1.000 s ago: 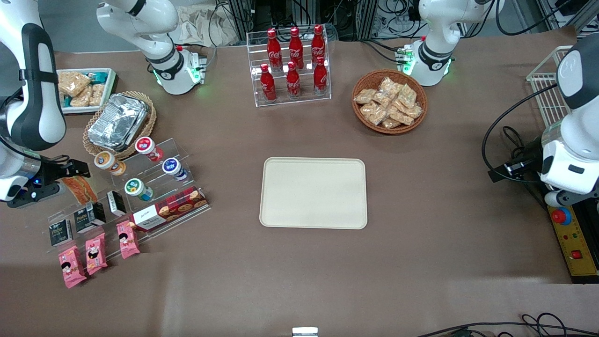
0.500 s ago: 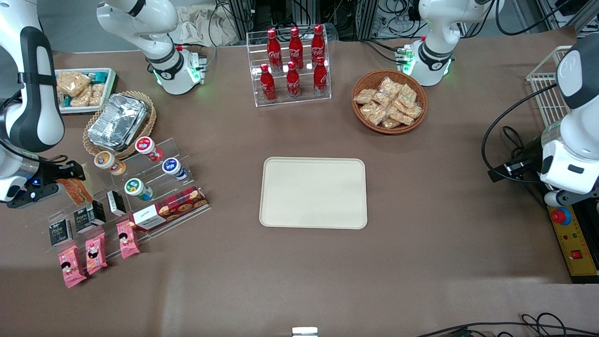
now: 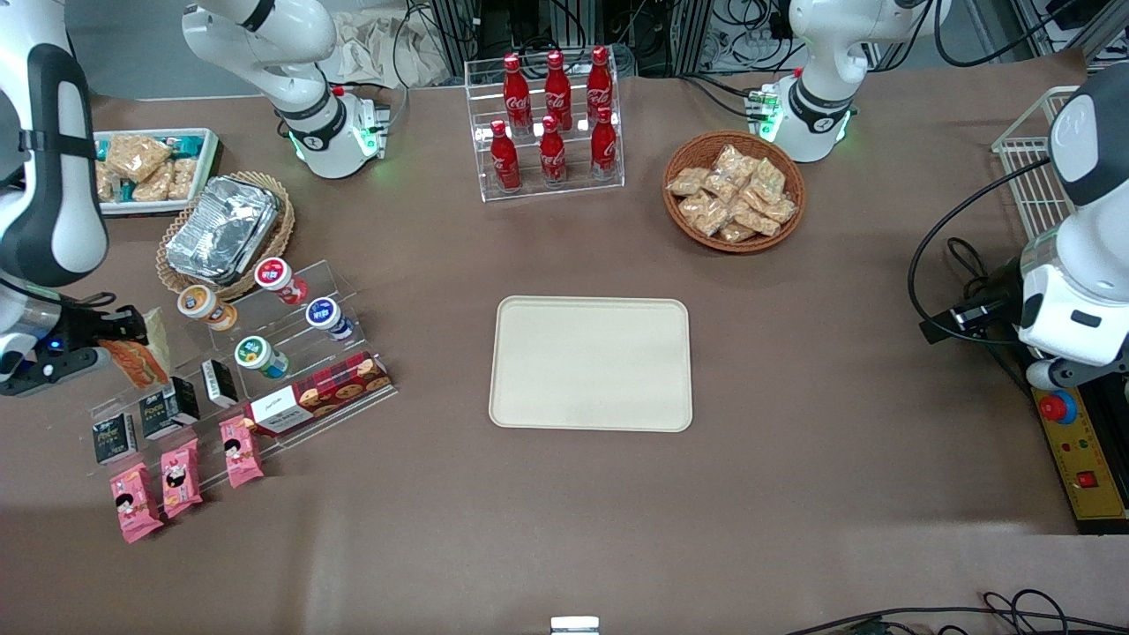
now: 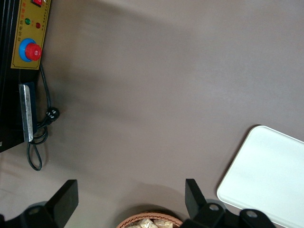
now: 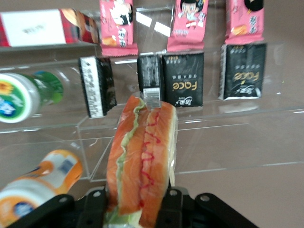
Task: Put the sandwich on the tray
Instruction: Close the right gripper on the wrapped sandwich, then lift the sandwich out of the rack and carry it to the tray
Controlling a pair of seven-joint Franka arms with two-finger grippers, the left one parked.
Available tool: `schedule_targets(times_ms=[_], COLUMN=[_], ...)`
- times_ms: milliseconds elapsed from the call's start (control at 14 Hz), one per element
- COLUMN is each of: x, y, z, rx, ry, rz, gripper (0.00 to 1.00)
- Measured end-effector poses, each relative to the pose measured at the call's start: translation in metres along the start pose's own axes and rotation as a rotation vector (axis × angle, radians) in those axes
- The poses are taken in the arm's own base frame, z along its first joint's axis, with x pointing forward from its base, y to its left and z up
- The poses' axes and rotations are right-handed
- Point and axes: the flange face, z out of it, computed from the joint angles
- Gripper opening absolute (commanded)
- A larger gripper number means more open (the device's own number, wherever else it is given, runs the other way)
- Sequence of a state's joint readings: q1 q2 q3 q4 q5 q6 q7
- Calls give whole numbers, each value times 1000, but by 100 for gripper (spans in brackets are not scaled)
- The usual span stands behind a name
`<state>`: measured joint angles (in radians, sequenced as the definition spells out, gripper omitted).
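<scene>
Sandwich (image 5: pixel 142 156) clamped in raised pincer (image 5: pixel 135 202)

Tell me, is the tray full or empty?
Empty. The tray shows only bare cream surface; the sandwich is gripped in the gripper by the snack shelf.

Robotics lab, I judge, dressed as snack shop: arm bases bolted to brown table (image 3: pixel 794 494), cable tangle (image 3: pixel 706 31), emergency-stop box (image 3: pixel 1080 450), acrylic cola rack (image 3: pixel 547 123), tiered snack shelf (image 3: pixel 238 370).
</scene>
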<state>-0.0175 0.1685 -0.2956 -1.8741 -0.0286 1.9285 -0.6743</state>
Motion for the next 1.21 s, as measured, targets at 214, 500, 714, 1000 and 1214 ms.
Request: schedule_targets(times_ms=[214,500,714,1000,1214], x=[19,57,91,143,180], y=[-16,-76,-147,-268,-338], z=[-60,-118,-133,-127,-114], rx=[-19,-54,-71,-63,-68], ry=[23,60,77,87,142], rz=[-41,-157,-284,-460,-557], gripper=[36,36,36,36,36])
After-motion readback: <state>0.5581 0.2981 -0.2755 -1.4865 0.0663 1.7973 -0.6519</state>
